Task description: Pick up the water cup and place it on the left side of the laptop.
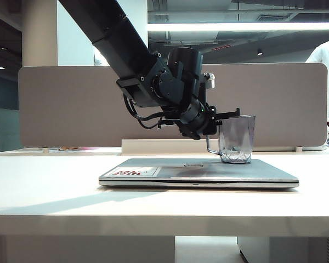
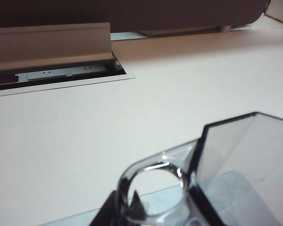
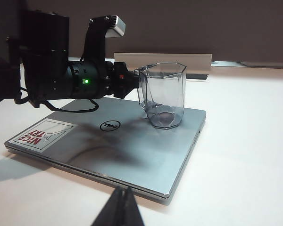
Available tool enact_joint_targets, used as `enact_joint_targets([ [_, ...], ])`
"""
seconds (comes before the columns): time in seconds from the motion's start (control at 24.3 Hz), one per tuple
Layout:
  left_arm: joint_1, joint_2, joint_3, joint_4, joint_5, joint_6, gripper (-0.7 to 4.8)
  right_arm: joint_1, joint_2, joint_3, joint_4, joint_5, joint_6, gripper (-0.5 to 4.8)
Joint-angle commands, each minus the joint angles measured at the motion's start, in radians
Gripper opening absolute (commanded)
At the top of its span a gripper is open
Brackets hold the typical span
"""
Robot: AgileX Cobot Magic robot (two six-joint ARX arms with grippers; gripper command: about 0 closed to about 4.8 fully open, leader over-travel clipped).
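Left to right in the exterior view: white sticker point(image 1: 136, 171) with red lettering on the near-left corner of the closed laptop point(image 1: 197, 172), then the left arm coming down from upper left, then the left gripper point(image 1: 222, 123) level at the water cup point(image 1: 237, 139), which stands upright on the right part of the lid. The table point(image 1: 44, 181) left of the laptop is bare, so the goal spot lies leftward across the lid from the cup.

Key relation: cup sits directly ahead of the left gripper, handle side facing it. In the left wrist view the loop handle point(image 2: 153, 186) lies right at the fingertips, and the gripper is clenched, apparently on the handle or the cup wall beside it. The exact contact is hard to make out, since the fingers are mostly cut off at the frame edge. Cup base touches the lid, not lifted.

Right gripper point(image 3: 119, 207): only its tips show in its own wrist view, pressed together, holding nothing, parked near the laptop's front edge, well apart from the cup. Left arm is clearly the nearer one. Cup contents unclear; it looks empty.
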Motion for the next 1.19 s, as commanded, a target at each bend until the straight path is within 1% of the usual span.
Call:
enact_joint_targets([
  [0.04,-0.002,-0.032,0.007,-0.037,0.008,0.011,-0.06,-0.001,-0.002,-0.004,0.01,-0.001,0.0,-0.05],
  [0.21,-0.001,-0.084,0.007,-0.113,0.008,0.049,-0.06,-0.001,-0.002,-0.004,0.0,-0.001,0.0,-0.05],
  [0.29,0.0,-0.129,0.007,-0.175,0.009,0.05,-0.06,-0.001,-0.002,-0.004,-0.006,-0.001,0.0,-0.05],
  [0.37,0.002,-0.155,0.007,-0.206,0.015,0.054,-0.06,-0.001,-0.002,-0.004,-0.005,-0.001,0.0,-0.05],
  [0.45,0.011,-0.187,0.007,-0.242,0.044,0.074,-0.06,-0.001,-0.002,-0.004,-0.005,0.002,0.0,-0.05],
  [0.54,0.018,-0.211,0.006,-0.268,0.04,0.076,-0.06,-0.001,-0.002,-0.004,-0.005,0.002,0.0,-0.05],
  [0.62,0.049,-0.269,0.005,-0.319,0.041,0.075,-0.06,-0.001,-0.002,-0.004,-0.005,0.002,0.0,-0.05],
  [0.78,0.086,-0.325,0.005,-0.372,0.041,0.076,-0.06,-0.001,-0.002,-0.004,-0.005,0.003,0.0,-0.05],
  [0.95,0.167,-0.422,-0.001,-0.49,0.042,0.076,-0.06,-0.001,-0.002,-0.004,-0.005,0.006,0.0,-0.05],
  [1.11,0.221,-0.497,-0.047,-0.508,0.045,0.102,-0.06,-0.001,-0.002,-0.004,-0.005,0.007,0.0,-0.05],
  [1.19,0.25,-0.539,-0.08,-0.512,0.069,0.118,-0.06,-0.001,-0.002,-0.004,-0.005,0.008,0.0,-0.05],
])
